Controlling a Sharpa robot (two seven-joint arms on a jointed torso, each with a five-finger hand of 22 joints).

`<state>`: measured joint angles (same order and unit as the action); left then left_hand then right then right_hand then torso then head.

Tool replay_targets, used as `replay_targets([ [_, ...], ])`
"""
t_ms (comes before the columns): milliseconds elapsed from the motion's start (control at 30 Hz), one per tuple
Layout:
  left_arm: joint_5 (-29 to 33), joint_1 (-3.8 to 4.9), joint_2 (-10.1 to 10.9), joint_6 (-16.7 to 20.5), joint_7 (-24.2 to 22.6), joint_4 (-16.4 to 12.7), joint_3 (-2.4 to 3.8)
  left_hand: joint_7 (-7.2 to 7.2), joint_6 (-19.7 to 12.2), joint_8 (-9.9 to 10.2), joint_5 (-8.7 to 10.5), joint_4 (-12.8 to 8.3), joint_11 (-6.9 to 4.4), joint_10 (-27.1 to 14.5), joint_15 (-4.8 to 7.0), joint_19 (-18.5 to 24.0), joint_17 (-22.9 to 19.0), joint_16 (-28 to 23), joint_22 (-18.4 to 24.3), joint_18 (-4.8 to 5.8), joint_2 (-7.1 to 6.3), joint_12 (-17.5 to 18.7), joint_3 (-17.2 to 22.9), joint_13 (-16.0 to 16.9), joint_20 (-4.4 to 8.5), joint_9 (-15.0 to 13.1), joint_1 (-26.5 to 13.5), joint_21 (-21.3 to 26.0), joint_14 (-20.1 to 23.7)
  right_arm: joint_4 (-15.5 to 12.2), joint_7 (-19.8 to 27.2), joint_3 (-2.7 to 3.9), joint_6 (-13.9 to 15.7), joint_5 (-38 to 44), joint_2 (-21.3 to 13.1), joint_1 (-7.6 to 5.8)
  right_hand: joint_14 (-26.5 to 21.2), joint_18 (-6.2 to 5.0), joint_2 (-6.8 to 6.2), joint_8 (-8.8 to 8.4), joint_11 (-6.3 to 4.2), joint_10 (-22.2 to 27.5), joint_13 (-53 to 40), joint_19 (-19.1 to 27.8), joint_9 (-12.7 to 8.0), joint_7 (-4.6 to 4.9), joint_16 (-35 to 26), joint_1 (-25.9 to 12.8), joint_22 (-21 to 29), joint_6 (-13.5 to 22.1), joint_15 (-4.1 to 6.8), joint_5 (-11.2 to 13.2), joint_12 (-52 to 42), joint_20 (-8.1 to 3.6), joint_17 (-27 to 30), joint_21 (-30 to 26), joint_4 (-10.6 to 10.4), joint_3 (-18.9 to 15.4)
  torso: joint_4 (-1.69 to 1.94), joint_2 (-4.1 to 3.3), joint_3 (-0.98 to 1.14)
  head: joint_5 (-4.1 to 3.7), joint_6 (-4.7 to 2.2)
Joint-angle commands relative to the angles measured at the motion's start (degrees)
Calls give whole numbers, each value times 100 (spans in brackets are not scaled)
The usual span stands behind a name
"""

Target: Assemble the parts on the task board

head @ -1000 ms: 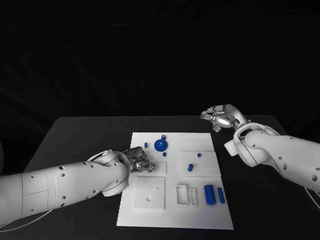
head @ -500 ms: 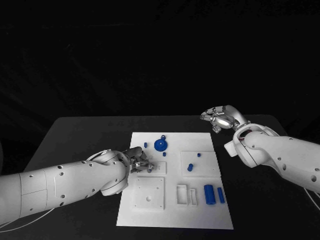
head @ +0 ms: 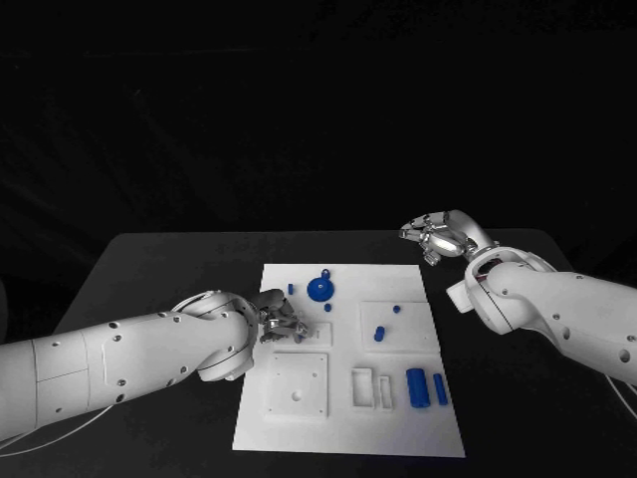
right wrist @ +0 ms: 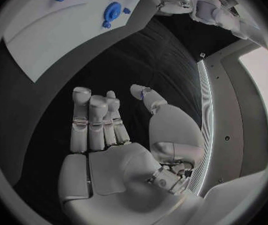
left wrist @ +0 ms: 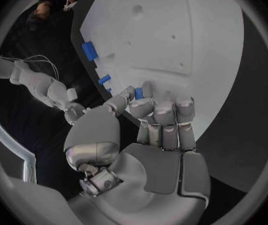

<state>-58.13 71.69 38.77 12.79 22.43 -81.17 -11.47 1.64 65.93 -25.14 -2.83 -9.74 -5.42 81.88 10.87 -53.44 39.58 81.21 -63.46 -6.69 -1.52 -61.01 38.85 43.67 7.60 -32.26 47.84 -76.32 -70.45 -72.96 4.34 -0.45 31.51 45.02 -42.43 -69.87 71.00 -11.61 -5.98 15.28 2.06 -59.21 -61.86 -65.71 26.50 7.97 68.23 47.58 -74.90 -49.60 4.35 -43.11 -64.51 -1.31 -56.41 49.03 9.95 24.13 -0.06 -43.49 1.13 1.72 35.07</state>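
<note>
Several blue parts (head: 418,385) on one task board (head: 347,432)

No text, label, brand or number can be read anywhere.

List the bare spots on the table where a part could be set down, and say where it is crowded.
Bare black table lies left of the white board, behind the left arm, and along the strip beyond the board's far edge. It is crowded at the board's left edge, where the left hand works, and on its right, under the right arm below the right hand.
</note>
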Motion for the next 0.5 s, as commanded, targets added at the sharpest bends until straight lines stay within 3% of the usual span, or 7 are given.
replay_targets([
  [33, 93, 39, -1, -275, -34, -12, 14, -202, 149, 23, 5, -15, -140, -204, 191, 23, -7, -25, -4, -87, 101, 23, -17, -8, 755, -13, 81, 7, -158, -2, 33, 1, -87, 2, 8, 4, 15, -339, -10, 29, -30, 13, 10, -28, -6, 30, 20, -65, -76, -21, 20, -36, -18, -5, 6, -25, -24, 0, 1, 0, -3, 4, -10],
  [167, 102, 74, -10, -382, -9, 16, 27, -158, 20, 76, 5, -9, -98, -193, 154, 46, -13, -26, -3, -84, 143, 35, -12, -23, 750, -31, 126, 7, -142, 8, 34, 1, -87, 2, 13, 4, 15, -339, -9, 29, -30, 13, 11, -28, -6, 30, 20, -67, -76, -21, 20, -38, -18, -5, 6, -25, -25, 0, 2, -3, -4, 6, -18],
  [233, 112, 99, -23, -640, 54, 42, 34, -155, 34, 51, 5, 0, -93, -196, 145, 57, -17, -29, -2, -80, 161, 43, -16, -31, 746, -68, 137, 8, -133, 11, 33, 1, -88, 1, 15, 4, 16, -339, -9, 29, -30, 13, 12, -28, -6, 30, 20, -68, -76, -21, 20, -39, -19, -5, 7, -25, -25, 0, 3, -3, -3, 7, -21],
  [500, 120, 165, -95, -1024, 177, 188, 42, -148, -133, -90, -10, 11, -87, -257, 137, 137, -53, -54, 3, -52, 295, 76, -21, -66, 721, -453, 211, 23, -70, 18, 33, 1, -93, -1, 20, 4, 16, -339, -9, 28, -30, 13, 13, -28, -6, 30, 20, -71, -77, -21, 20, -42, -20, -6, 7, -26, -26, 0, 0, -4, -4, 17, -10],
])
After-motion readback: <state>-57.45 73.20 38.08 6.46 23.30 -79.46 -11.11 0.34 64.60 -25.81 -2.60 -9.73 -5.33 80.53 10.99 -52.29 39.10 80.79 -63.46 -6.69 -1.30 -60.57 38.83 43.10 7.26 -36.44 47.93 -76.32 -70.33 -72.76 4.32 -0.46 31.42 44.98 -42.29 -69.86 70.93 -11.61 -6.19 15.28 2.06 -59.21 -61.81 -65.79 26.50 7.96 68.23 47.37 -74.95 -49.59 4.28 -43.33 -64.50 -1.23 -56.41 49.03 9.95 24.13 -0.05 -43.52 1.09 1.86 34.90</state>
